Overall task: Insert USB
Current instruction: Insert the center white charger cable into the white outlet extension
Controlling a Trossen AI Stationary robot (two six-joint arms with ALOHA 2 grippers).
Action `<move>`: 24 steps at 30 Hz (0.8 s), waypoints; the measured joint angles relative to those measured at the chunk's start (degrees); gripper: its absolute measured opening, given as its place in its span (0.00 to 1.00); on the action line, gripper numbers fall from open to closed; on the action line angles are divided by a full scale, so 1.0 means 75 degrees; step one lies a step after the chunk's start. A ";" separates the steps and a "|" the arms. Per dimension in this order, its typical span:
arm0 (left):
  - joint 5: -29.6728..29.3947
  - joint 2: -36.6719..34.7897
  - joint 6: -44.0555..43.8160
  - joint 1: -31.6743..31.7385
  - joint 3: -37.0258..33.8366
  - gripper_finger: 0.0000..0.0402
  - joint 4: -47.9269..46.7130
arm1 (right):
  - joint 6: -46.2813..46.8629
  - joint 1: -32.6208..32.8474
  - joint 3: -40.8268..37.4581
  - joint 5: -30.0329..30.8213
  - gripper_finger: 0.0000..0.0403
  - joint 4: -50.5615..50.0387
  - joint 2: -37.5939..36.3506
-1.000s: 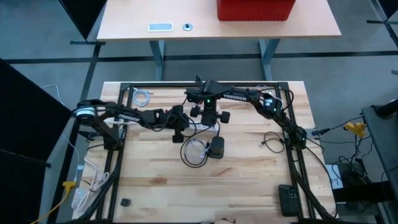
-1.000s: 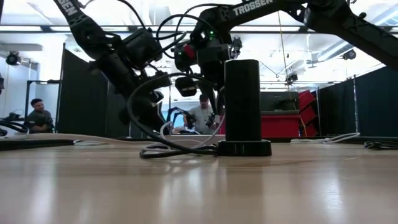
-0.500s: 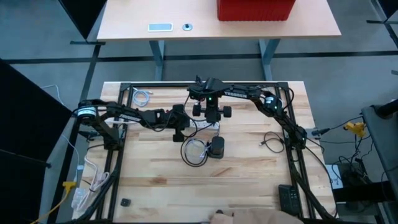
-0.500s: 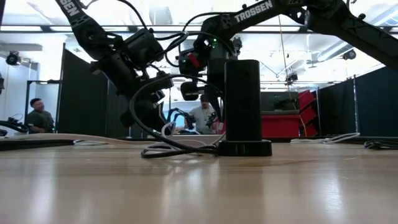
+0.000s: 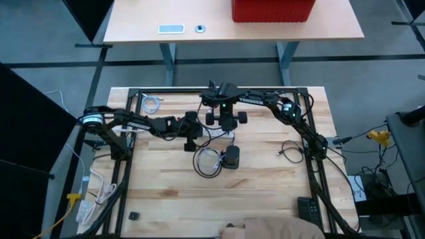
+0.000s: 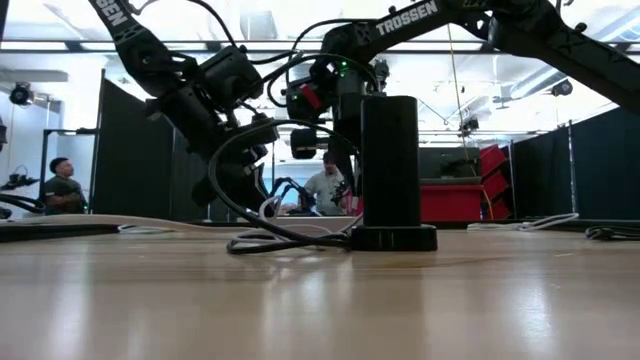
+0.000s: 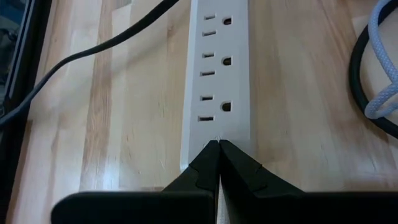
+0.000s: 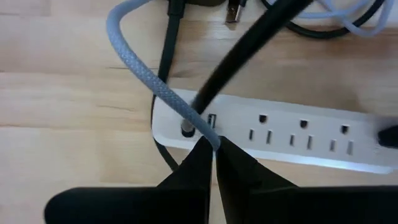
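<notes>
Beyond the far edge of the butcher-block table [image 5: 265,179], a light wooden desk [image 5: 133,20] is standing on a grey floor [image 5: 40,26], carrying a red bin [image 5: 272,9]. Dark partition panels [image 6: 135,160] are closing off the room, and ceiling lights [image 6: 70,18] are glowing overhead. Two people are sitting in the background, one [image 6: 62,185] at the left, another [image 6: 325,185] farther back.

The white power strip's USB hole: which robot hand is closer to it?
The right one. The right gripper hangs directly over the power strip at its USB port, gripping the grey braided cable. The left gripper sits at the strip's opposite end.
</notes>
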 joint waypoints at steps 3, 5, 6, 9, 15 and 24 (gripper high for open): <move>0.0000 0.0000 -0.0141 0.0000 0.0000 0.00 0.0008 | -0.0253 -0.0001 0.0159 -0.0003 0.00 -0.0399 0.0000; 0.0001 0.0000 -0.0260 -0.0003 0.0000 0.00 0.0012 | -0.0329 0.0000 0.0164 -0.0006 0.00 -0.0499 0.0000; 0.0000 0.0000 -0.0309 -0.0003 0.0000 0.00 0.0026 | -0.0420 0.0007 0.0164 -0.0033 0.00 -0.0526 0.0000; 0.0007 0.0000 -0.0341 -0.0006 -0.0004 0.00 0.0085 | -0.0601 0.0010 0.0167 -0.0317 0.00 -0.0568 0.0000; 0.0020 0.0008 -0.0334 -0.0011 -0.0010 0.00 0.0196 | -0.0721 0.0006 0.0168 -0.0512 0.00 -0.0406 0.0108; 0.0029 0.0010 -0.0320 -0.0015 -0.0012 0.00 0.0272 | -0.0613 -0.0004 0.0170 -0.0689 0.00 -0.0177 0.0271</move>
